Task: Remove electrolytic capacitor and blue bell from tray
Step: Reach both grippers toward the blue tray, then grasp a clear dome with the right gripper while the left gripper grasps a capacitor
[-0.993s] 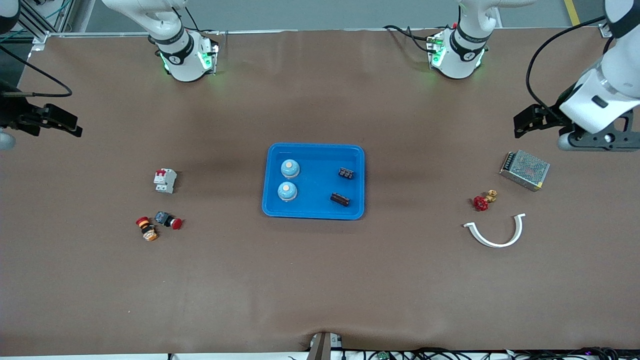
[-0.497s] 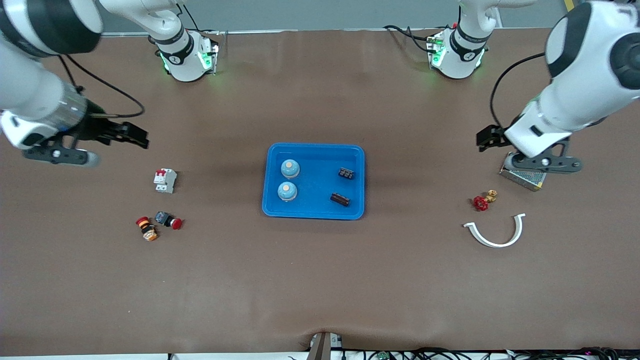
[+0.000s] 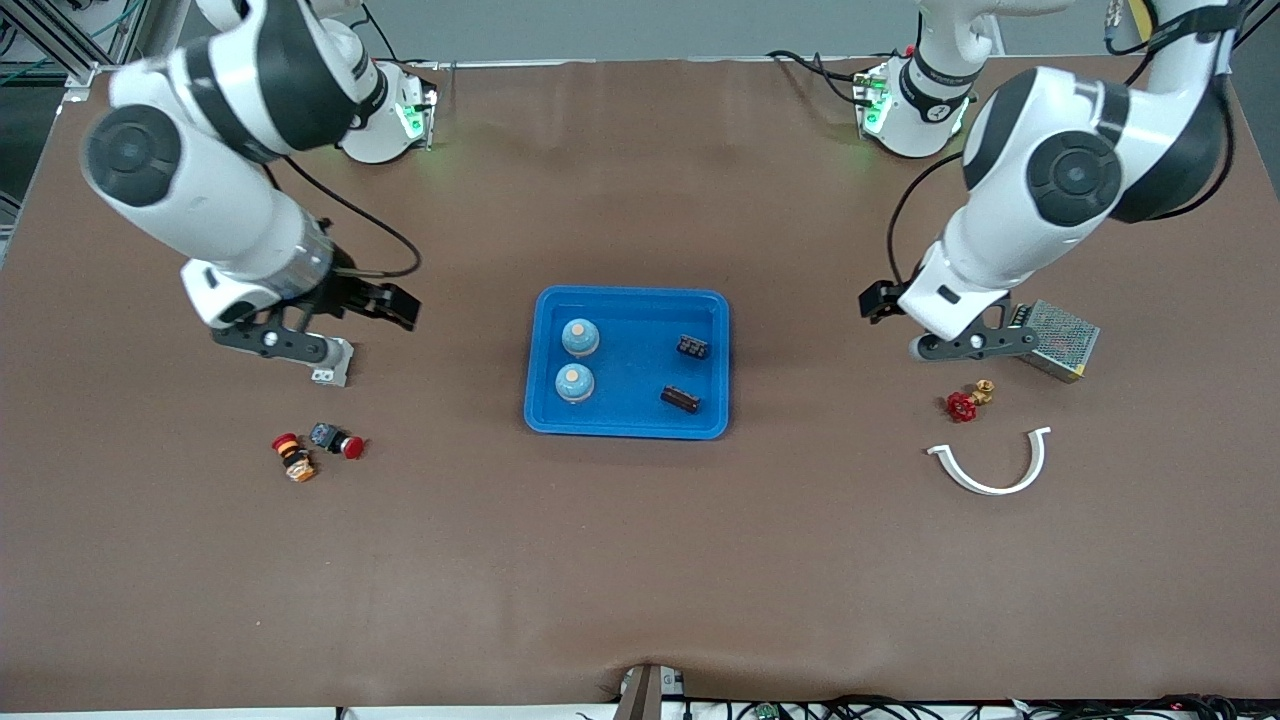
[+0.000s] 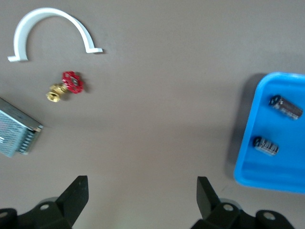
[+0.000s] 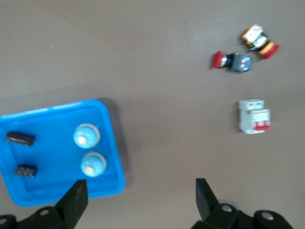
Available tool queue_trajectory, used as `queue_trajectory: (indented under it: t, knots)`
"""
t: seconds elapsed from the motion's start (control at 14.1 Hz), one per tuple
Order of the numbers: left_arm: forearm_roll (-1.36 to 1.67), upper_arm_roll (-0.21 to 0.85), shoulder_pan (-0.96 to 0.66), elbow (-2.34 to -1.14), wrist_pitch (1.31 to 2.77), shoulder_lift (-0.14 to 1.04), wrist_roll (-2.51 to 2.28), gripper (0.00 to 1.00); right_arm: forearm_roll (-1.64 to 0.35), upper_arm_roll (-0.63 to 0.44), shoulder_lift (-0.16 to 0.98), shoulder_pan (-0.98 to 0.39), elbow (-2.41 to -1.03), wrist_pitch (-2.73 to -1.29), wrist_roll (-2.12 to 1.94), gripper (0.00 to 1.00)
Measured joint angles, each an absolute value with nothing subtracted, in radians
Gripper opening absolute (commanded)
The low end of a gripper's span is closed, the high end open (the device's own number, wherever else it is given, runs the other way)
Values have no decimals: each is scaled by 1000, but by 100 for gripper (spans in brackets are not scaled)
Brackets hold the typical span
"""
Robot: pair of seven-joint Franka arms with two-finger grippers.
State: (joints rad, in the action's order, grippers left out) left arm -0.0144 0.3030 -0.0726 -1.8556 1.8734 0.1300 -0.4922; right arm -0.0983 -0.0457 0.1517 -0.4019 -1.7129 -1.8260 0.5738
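A blue tray (image 3: 630, 380) lies mid-table. In it, toward the right arm's end, stand two light-blue bells (image 3: 580, 337) (image 3: 574, 382). Two dark capacitors (image 3: 692, 347) (image 3: 680, 399) lie in it toward the left arm's end. My right gripper (image 3: 400, 305) hangs open and empty over bare table beside the tray. The right wrist view shows the tray (image 5: 52, 157), the bells (image 5: 86, 135) and the open right gripper (image 5: 140, 191). My left gripper (image 3: 872, 302) hangs open and empty over the table at the tray's left-arm end. The left wrist view shows the left gripper (image 4: 141, 191), the tray (image 4: 281, 162) and a capacitor (image 4: 285, 107).
A white circuit breaker (image 5: 254, 116) lies below the right hand, with two push buttons (image 3: 293, 457) (image 3: 337, 440) nearer the front camera. Toward the left arm's end lie a metal power supply (image 3: 1055, 338), a red-handled brass valve (image 3: 965, 402) and a white curved clamp (image 3: 993, 465).
Both arms have swung in from the table's ends toward the tray. Both grippers have stayed open and empty. Nothing on the table has moved.
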Motion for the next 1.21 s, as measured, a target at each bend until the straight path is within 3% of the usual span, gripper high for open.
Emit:
queue_trajectory:
  t: [0.57,0.85,1.21]
  knots:
    - [-14,371,-188,-1876,2073,302,-999,97,-98,-46,329,-548,-1716,-2051,704,100]
    - [-14,372,-265,-1877,2175,384,-1220,80,-98,-46,428,-588,-1716,-2160,709,100]
    - [-15,372,-307,-1876,2309,466,-1467,71,-98,-46,523,-615,-1715,-2265,709,100]
